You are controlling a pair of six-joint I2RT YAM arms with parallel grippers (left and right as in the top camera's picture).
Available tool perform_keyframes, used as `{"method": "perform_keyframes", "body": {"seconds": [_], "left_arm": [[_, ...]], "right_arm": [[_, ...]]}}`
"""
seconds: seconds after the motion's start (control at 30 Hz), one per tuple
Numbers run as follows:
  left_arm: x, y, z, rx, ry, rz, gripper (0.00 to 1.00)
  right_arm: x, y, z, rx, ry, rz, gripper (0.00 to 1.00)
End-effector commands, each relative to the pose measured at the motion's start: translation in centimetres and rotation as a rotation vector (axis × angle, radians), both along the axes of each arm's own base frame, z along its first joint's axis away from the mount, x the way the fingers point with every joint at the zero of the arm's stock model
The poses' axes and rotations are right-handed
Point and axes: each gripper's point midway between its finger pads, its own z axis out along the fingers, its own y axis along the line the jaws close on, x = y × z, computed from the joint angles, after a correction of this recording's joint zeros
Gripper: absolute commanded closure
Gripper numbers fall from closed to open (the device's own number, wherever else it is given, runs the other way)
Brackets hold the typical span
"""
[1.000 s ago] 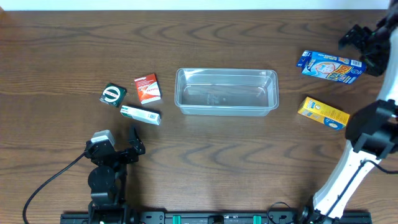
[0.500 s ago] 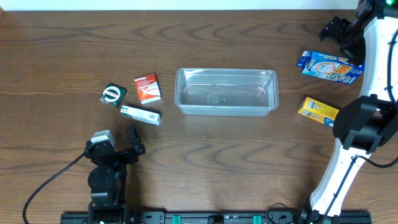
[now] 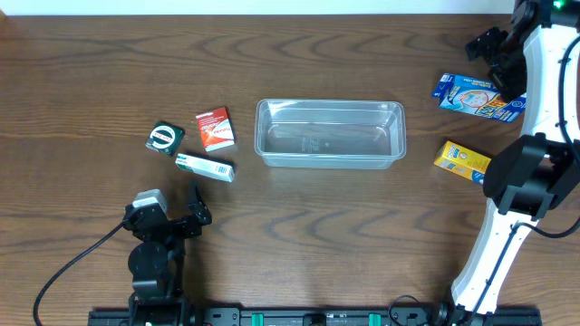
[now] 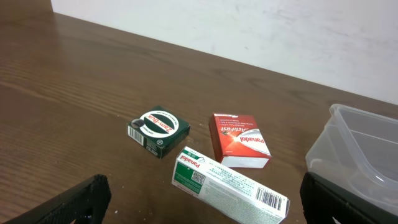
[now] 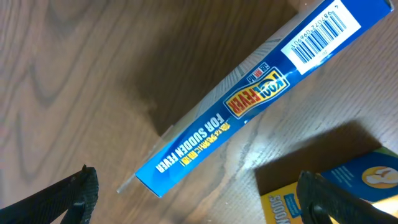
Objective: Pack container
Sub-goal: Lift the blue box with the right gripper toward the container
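The container (image 3: 330,134) is found near the middle of the worktop (image 3: 299,254), upright with its open side up and its long sides parallel to the far edge. It is touched by neither gripper. Its left end is also seen at the right margin of the left wrist view.

Three small boxes are noted between the container and the left edge. A green box (image 3: 165,138) lies nearest that edge. A red box (image 3: 216,128) lies just beside it on the container side. A white box (image 3: 205,167) lies flat, just nearer the near edge than the other two. All three are apart from the container.

A blue box (image 3: 480,98) is recorded near the far right corner. A yellow box (image 3: 469,163) lies by the right edge, nearer the near edge and apart from the blue one.

The left gripper (image 4: 202,202) is held low by the near edge, left of centre, and is pointed towards the three small boxes. Its fingers are spread wide and nothing is grasped.

The right gripper (image 5: 199,190) is held above the far right corner, over the blue box. Its fingers are likewise spread wide, with nothing gripped. Contact with the blue box is not made.
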Motion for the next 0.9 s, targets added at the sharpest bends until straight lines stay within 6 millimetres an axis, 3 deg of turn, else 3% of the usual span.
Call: {"method": "perform_keyframes", "body": {"seconds": [0.0, 0.2, 0.43, 0.8, 0.87], "left_arm": [[-0.3, 0.2, -1.8, 0.015, 0.053, 0.004, 0.02], [-0.3, 0.2, -1.8, 0.015, 0.053, 0.004, 0.02], [-0.3, 0.2, -1.8, 0.015, 0.053, 0.004, 0.02], [-0.3, 0.2, -1.8, 0.015, 0.053, 0.004, 0.02], [-0.3, 0.2, -1.8, 0.015, 0.053, 0.004, 0.02]], "right_arm": [[-0.5, -0.9, -1.4, -0.001, 0.027, -0.074, 0.01], [-0.6, -1.2, -4.3, 0.051, 0.042, -0.096, 0.02], [-0.9, -2.5, -5.8, 0.053, 0.045, -0.101, 0.09], [-1.1, -2.8, -7.3, 0.047, 0.053, -0.043, 0.59], [-1.0, -2.7, -7.3, 0.047, 0.052, -0.009, 0.63]]}}
